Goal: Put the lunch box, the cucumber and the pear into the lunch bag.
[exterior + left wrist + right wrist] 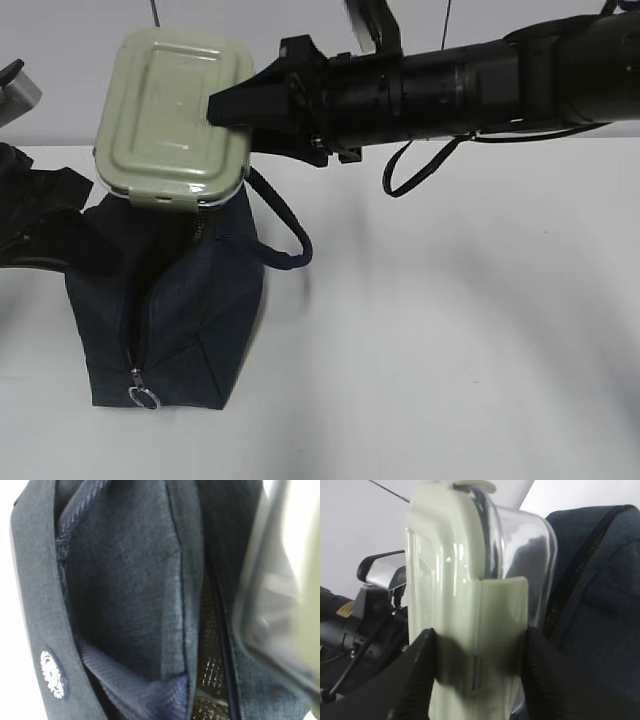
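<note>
Fingers (420,675) clamp lunch box (175,115) above lunch bag (185,320).

White table (480,350), pale grey wall (60,30) behind, two thin vertical rods (154,12) at the wall

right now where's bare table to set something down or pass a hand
Bare table stretches right of the lunch bag and its handle, under the right arm. It is crowded at the bag's top, where the lunch box and left arm meet.

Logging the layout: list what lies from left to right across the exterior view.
Left gripper → lunch bag with the lunch box above it → bag's loop handle → right gripper and its arm.
</note>
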`<state>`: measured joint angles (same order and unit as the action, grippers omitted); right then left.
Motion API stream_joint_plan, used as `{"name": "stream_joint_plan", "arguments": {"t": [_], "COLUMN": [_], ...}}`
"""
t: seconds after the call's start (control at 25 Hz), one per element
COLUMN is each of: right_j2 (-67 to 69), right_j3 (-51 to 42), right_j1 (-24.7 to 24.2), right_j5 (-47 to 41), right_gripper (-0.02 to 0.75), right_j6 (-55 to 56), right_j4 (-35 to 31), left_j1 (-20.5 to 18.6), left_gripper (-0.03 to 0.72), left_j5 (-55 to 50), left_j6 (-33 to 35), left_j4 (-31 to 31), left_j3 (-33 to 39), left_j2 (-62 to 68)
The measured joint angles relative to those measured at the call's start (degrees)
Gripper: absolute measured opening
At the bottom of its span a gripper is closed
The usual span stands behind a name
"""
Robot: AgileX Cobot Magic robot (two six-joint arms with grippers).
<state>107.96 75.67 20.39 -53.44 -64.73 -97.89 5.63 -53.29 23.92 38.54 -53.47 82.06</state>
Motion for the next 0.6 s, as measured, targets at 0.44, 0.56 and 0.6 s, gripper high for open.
{"name": "stream_joint_plan", "arguments": {"t": [0.44, 0.56, 0.6], "right_j2": [6.1, 6.5, 6.5], "right_j3": [3.1, 3.2, 3.2], "right_j1": [0.1, 0.1, 0.1], "right_j5": [3.0, 3.0, 3.0], "right_gripper": [0.372, 0.372, 0.372], "right_j6": [0.0, 0.0, 0.0], "right_j4": [-0.5, 2.8, 4.4], "left_j1": [0.0, 0.0, 0.0], "left_gripper": [0.001, 0.001, 0.001], "left_j5": [0.1, 0.1, 0.2], "left_j6": [0.0, 0.0, 0.0], "left_j4": [0.0, 0.0, 0.0], "left_j3": [0.0, 0.0, 0.0], "left_j2": [0.0, 0.0, 0.0]}}
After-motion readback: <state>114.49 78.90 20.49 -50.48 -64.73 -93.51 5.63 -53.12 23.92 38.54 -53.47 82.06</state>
